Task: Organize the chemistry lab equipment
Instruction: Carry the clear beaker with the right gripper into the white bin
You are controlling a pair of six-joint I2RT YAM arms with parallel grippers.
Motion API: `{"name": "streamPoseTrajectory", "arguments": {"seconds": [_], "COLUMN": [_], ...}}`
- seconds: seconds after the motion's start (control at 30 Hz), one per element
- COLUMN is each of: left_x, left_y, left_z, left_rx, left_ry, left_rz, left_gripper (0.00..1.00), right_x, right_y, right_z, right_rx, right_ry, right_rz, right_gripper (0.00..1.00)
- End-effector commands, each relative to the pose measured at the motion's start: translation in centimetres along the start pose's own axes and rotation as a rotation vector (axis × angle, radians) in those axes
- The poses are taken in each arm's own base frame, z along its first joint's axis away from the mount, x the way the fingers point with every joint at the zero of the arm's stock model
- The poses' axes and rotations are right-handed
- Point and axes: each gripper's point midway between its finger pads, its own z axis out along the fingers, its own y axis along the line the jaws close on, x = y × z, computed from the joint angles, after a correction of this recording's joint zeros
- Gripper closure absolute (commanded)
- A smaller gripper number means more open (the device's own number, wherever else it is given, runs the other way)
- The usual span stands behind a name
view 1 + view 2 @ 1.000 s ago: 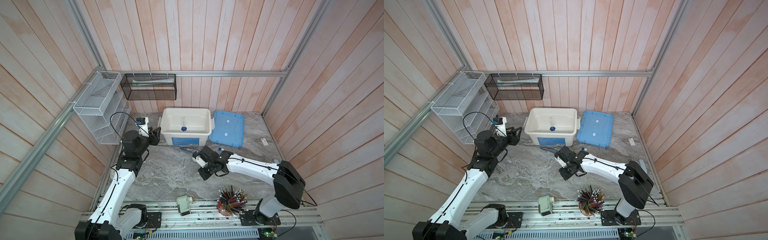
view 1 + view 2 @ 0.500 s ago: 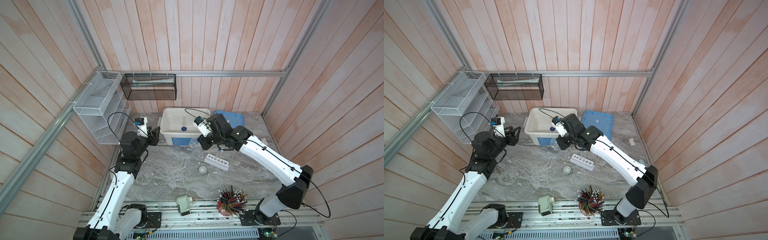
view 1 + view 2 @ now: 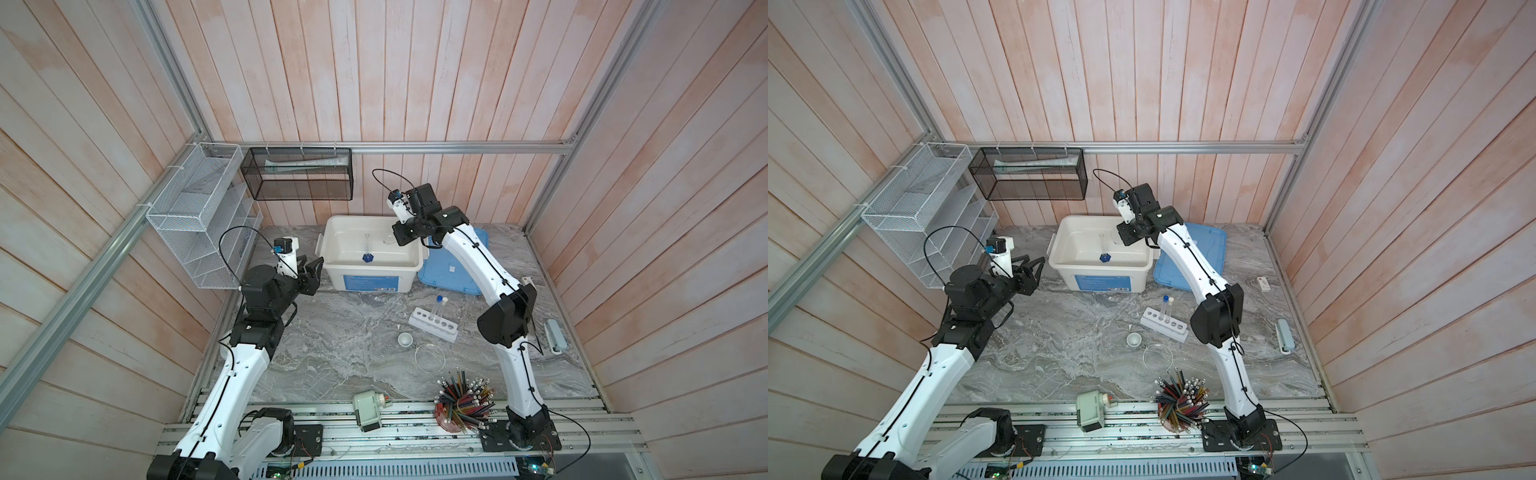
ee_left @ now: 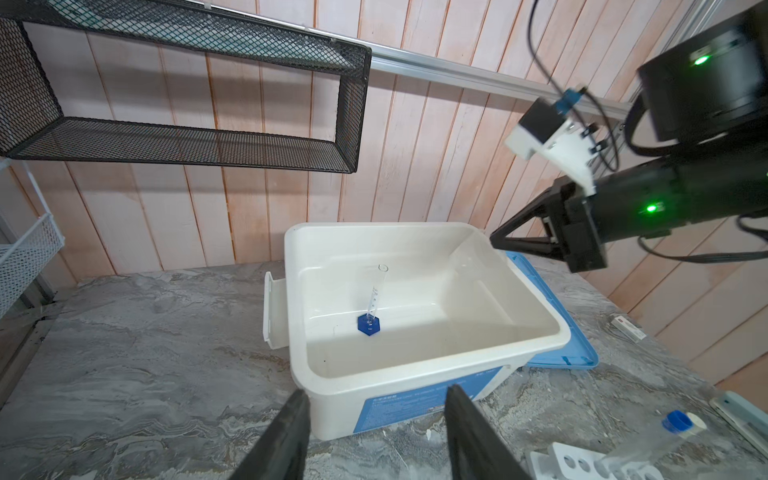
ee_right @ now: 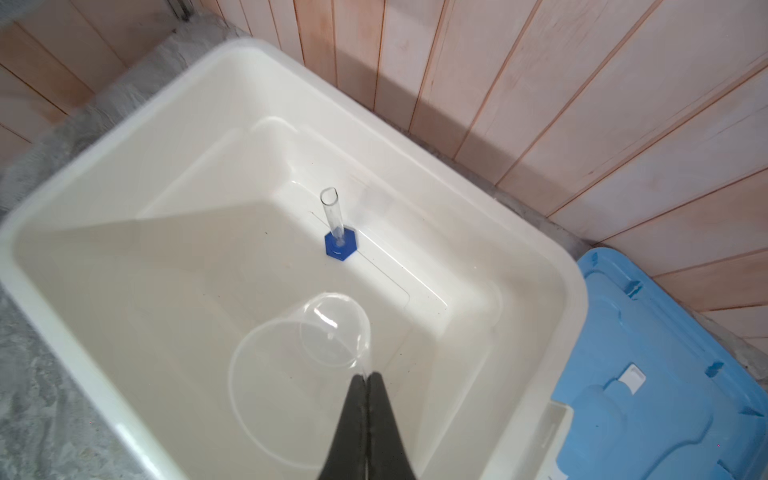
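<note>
**Clear vessel held over the bin for release**

The right gripper [image 5: 368, 377] is closed tight on the rim of a clear round vessel [image 5: 291, 345]. The vessel is hung tilted inside the white bin [image 5: 116, 139], above its floor. A rim pinch is presumably used because the thin wall is the only edge narrow enough for the jaws. The vessel is kept to one side of the blue-based cylinder [image 5: 337, 237], which stands upright on the bin floor, probably so that it is not knocked over on release. The left gripper [image 4: 376, 392] is held half spread and empty, just before the bin's front wall. Left on the table are the rack [image 3: 433, 326] with two capped tubes [image 3: 438, 305], a tiny white cup [image 3: 405, 340] and a flat clear dish [image 3: 429, 357] — all judged yet to be binned.
</note>
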Motion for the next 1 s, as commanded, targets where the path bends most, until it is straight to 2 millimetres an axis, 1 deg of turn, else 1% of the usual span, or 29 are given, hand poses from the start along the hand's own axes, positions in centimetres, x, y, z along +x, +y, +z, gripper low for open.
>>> {"name": "streamPoseTrajectory", "arguments": {"seconds": [0.0, 0.1, 0.17, 0.33, 0.4, 0.47, 0.7, 0.97], "left_x": [0.3, 0.5, 0.5, 0.9, 1.1, 1.1, 1.3, 1.6], "left_y": [-0.2, -0.1, -0.1, 0.0, 0.0, 0.0, 0.0, 0.2], "left_z": [0.0, 0.1, 0.1, 0.3, 0.4, 0.4, 0.6, 0.8], "left_rx": [0.017, 0.018, 0.018, 0.018, 0.017, 0.016, 0.024, 0.018], "left_ry": [0.002, 0.008, 0.010, 0.019, 0.024, 0.026, 0.031, 0.042], "left_rz": [0.021, 0.019, 0.020, 0.016, 0.018, 0.017, 0.013, 0.014], "left_gripper": [0.46, 0.46, 0.46, 0.46, 0.46, 0.46, 0.46, 0.46], "right_x": [0.6, 0.7, 1.1, 3.2, 3.7, 4.0, 3.7, 4.7], "right_y": [-0.5, -0.2, -0.5, 0.0, 0.1, 0.0, -0.1, 0.0], "right_z": [0.5, 1.8, 2.8, 5.7, 6.5, 7.0, 7.7, 9.9], "right_rx": [0.001, -0.016, -0.001, -0.019, -0.020, -0.018, -0.014, -0.024], "right_ry": [0.032, 0.027, 0.037, 0.090, 0.104, 0.107, 0.090, 0.098], "right_rz": [0.000, -0.009, -0.023, -0.049, -0.055, -0.057, -0.071, -0.074], "right_gripper": [0.98, 0.97, 0.97, 0.97, 0.97, 0.97, 0.97, 0.97]}}
